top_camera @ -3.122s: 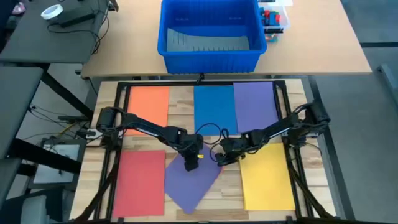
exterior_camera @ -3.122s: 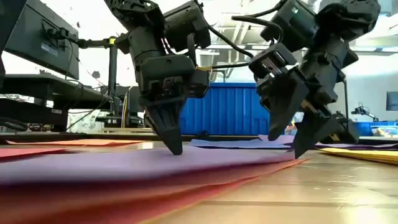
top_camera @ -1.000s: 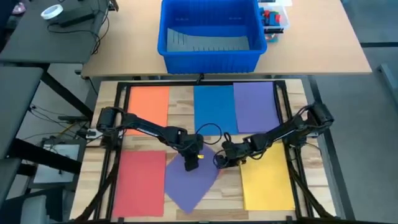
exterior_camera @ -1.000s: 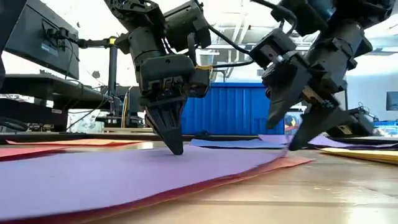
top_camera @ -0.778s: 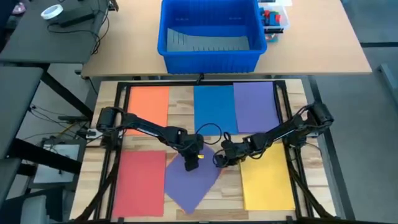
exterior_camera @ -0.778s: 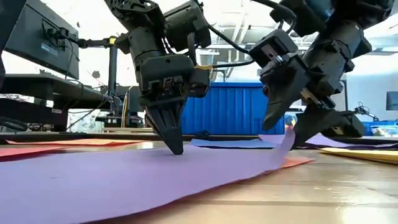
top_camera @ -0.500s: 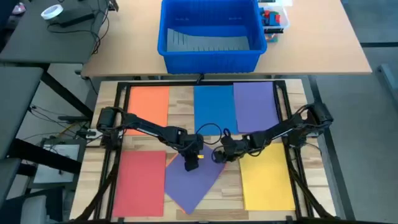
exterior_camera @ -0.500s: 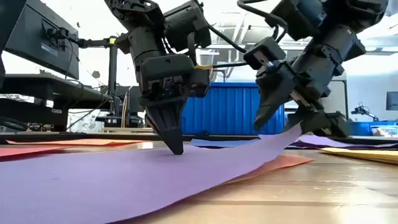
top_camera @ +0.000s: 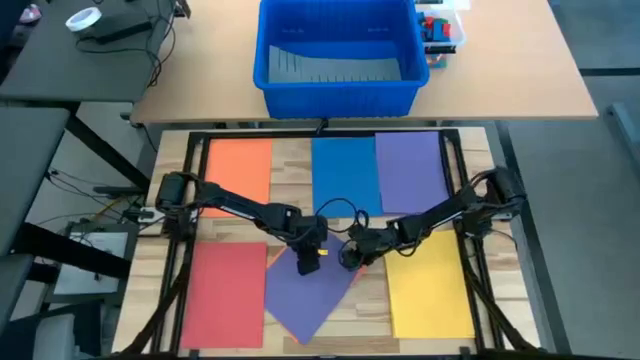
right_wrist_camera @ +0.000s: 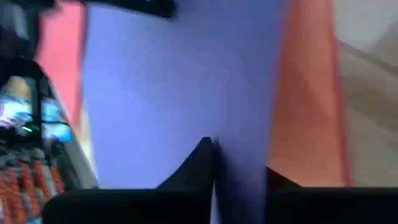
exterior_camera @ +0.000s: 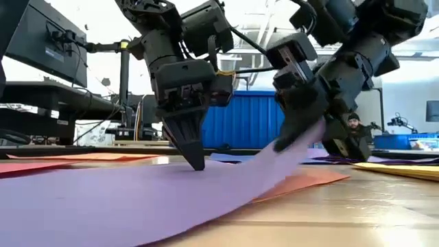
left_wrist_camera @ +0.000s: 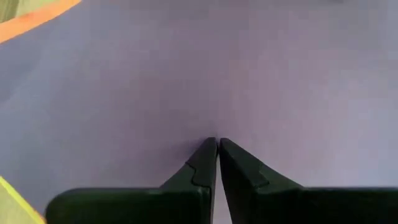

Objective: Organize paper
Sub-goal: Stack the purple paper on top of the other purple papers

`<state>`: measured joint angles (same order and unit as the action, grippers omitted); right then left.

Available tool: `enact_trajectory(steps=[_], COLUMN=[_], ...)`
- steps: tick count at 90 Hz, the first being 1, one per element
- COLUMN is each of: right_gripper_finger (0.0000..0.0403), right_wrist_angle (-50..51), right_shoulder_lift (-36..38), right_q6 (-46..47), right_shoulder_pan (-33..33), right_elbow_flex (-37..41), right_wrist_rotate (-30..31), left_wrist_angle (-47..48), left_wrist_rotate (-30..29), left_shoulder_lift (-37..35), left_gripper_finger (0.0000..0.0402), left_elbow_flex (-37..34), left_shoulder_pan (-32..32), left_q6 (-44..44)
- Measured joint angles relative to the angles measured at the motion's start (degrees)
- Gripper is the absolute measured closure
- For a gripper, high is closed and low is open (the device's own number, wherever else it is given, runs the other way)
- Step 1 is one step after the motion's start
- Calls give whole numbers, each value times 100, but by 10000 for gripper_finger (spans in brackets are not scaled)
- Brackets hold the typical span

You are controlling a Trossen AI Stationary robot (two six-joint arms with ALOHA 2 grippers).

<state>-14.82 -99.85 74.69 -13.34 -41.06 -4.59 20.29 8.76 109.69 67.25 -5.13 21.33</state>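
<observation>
A tilted purple sheet (top_camera: 310,292) lies mid-table on an orange sheet (exterior_camera: 305,182) that peeks out beneath it. My left gripper (top_camera: 308,258) stands shut on the purple sheet's far part, fingertips down (exterior_camera: 195,163). Just to its right, my right gripper (top_camera: 352,256) is shut on the sheet's right edge, which is raised off the orange sheet. Flat around them are an orange (top_camera: 238,170), a blue (top_camera: 345,175), a purple (top_camera: 410,172), a red (top_camera: 222,295) and a yellow sheet (top_camera: 428,290). My left gripper presses its shut fingertips (left_wrist_camera: 217,144) down on the purple sheet's upper face from above, pinning that part to the table. My right gripper pinches the purple sheet's right edge (exterior_camera: 296,145) between its two fingers, slanting down from the right. Only one layer is in the hold. That edge curves up off the orange sheet while the remainder stays flat.
A big blue bin (top_camera: 338,55) sits on the table beyond the far edge, a clear box of small parts (top_camera: 440,30) beside it. Black frame rails (top_camera: 180,240) run along the work surface's sides. Bare wood (exterior_camera: 357,213) shows between the sheets.
My right gripper has shut on the purple sheet's right edge, then risen and moved a little toward the table's left. That edge has peeled up off the orange sheet beneath, baring more of it. The part under my still left gripper has stayed down.
</observation>
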Motion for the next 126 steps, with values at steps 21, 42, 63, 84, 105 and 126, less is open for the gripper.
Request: enact_trajectory(steps=[21,42,63,84,105,126], right_gripper_finger=[403,403,403,403,403,403], right_wrist_angle=[1355,4205,7489,8289,8184,8094], right_shoulder_lift=[938,3092,3937,2808,1603,811], right_q6=[-894,-2356,-5195,-7587,-8499,-9252], right_shoulder_pan=[397,1735,4574,6478,6780,6767], right_elbow_flex=[0,-141,-1133,-2097,-2796,-3032], right_wrist_rotate=[-161,-235,-765,-92,1525,2060], left_wrist_angle=[2144,4446,4945,5010,4933,4926], left_wrist_rotate=[14,-621,-783,-800,-796,-777], left_shoulder_lift=[-302,-543,-687,-730,-730,-730], left_gripper_finger=[396,396,396,396,396,396], left_elbow_flex=[1199,2824,3514,3520,3520,3520], left_shoulder_pan=[191,631,1558,2556,3297,3757], left_q6=[-1255,-2677,-3827,-4549,-5136,-5467])
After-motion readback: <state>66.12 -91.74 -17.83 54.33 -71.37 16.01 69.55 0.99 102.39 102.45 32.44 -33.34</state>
